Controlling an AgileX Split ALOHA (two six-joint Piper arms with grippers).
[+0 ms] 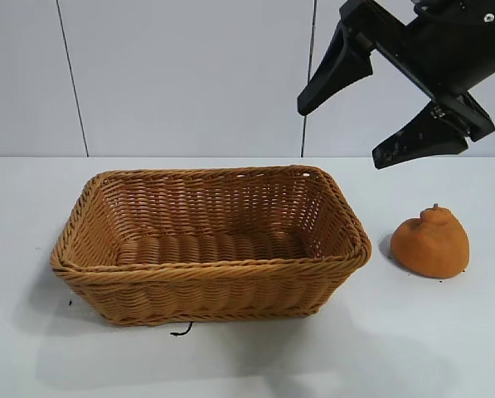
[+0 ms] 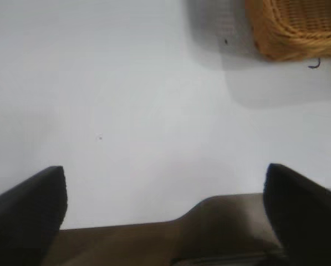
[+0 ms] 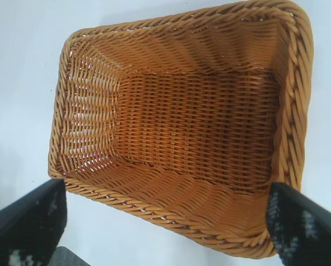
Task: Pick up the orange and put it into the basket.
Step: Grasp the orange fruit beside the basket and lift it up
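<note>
Orange [image 1: 430,242] is just sitting on the white bench [image 1: 446,332] right of the basket [image 1: 211,286], not touching it. Right end effector [image 1: 355,133] is hanging above the basket's right end, spread wide, gripping nothing. Left end effector [image 2: 164,188] is gaping over bare bench, carrying nothing.

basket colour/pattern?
Tan-brown woven wicker with a braided rim; the basket shows best in the right wrist view.
</note>
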